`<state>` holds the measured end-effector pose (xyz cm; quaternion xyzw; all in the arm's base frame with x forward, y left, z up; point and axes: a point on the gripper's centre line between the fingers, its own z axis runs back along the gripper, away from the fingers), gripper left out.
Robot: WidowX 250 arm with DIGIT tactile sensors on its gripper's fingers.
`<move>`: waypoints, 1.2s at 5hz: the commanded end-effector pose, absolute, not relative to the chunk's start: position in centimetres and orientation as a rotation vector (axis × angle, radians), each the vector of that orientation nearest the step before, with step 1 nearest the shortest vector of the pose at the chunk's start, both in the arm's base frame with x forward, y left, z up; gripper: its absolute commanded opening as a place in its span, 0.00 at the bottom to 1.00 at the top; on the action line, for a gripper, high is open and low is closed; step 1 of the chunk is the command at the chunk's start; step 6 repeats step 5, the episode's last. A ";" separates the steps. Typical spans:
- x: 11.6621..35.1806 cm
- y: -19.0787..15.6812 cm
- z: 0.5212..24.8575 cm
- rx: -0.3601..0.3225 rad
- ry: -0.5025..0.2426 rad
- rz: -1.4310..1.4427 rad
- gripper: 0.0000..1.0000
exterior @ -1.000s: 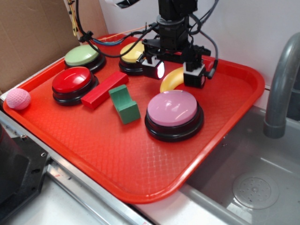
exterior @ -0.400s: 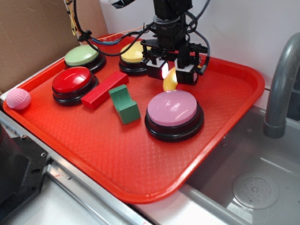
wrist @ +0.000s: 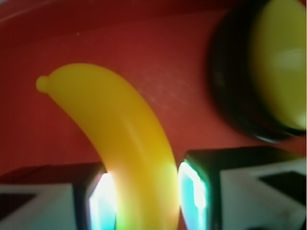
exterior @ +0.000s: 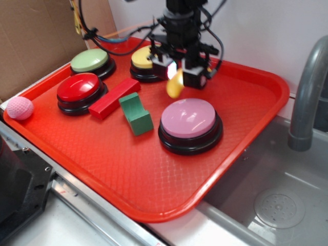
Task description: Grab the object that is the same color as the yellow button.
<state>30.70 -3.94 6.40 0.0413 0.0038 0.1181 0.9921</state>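
My gripper [exterior: 180, 74] is shut on the yellow toy banana [exterior: 175, 86] and holds it lifted above the red tray [exterior: 246, 102], behind the pink button. In the wrist view the banana [wrist: 124, 143] is clamped between both glowing pads [wrist: 100, 199], its tip pointing away from me. The yellow button [exterior: 144, 59] sits on its black base just left of the gripper at the tray's back; it also shows in the wrist view [wrist: 278, 62] at the upper right.
A pink-domed button [exterior: 189, 123], a green block [exterior: 136, 114], a red block [exterior: 114, 98], a red button [exterior: 79, 91] and a green button [exterior: 90, 61] are on the tray. A pink ball [exterior: 19, 108] lies at the left edge. A sink and grey faucet [exterior: 307, 97] are at the right.
The gripper closed on the banana and lifted it off the tray, moving up and slightly left. The other objects have not moved.
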 end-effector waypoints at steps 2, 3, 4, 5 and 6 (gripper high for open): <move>24.9 -0.1 15.3 -0.003 -0.085 0.134 0.00; 22.1 0.8 15.8 0.037 -0.111 0.197 0.00; 21.1 1.0 15.3 -0.049 -0.126 0.207 0.00; 21.1 1.4 15.8 -0.002 -0.099 0.208 0.00; 21.1 1.4 15.8 -0.002 -0.099 0.208 0.00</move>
